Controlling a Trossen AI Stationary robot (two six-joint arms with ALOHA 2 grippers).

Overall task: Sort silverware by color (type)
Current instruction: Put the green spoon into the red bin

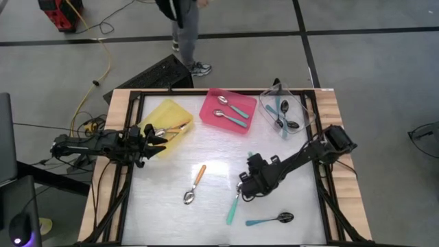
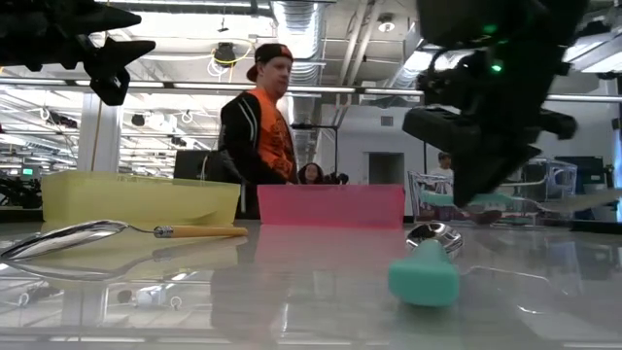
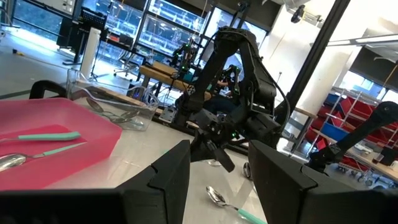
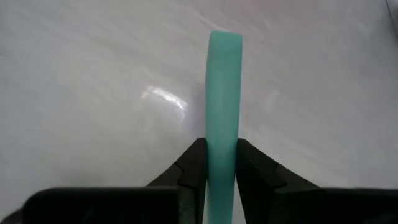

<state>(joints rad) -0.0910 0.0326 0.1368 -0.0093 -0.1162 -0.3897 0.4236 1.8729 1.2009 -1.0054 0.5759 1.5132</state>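
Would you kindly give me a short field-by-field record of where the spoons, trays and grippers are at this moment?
right gripper: shut on the handle of a teal spoon, mid-table
left gripper: open, holding nothing, over the yellow tray
yellow tray contents: orange-handled spoons, partly hidden by the gripper
pink tray: two teal-handled silver spoons
clear tray: teal-handled spoons with black bowls
loose on table: orange spoon, teal black-bowled spoon, teal silver-bowled spoon
background: a person beyond the table

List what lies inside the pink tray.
In the pink tray lie two teal-handled spoons with silver bowls. The high view shows its whole floor uncovered; the low view's tray wall hides them.
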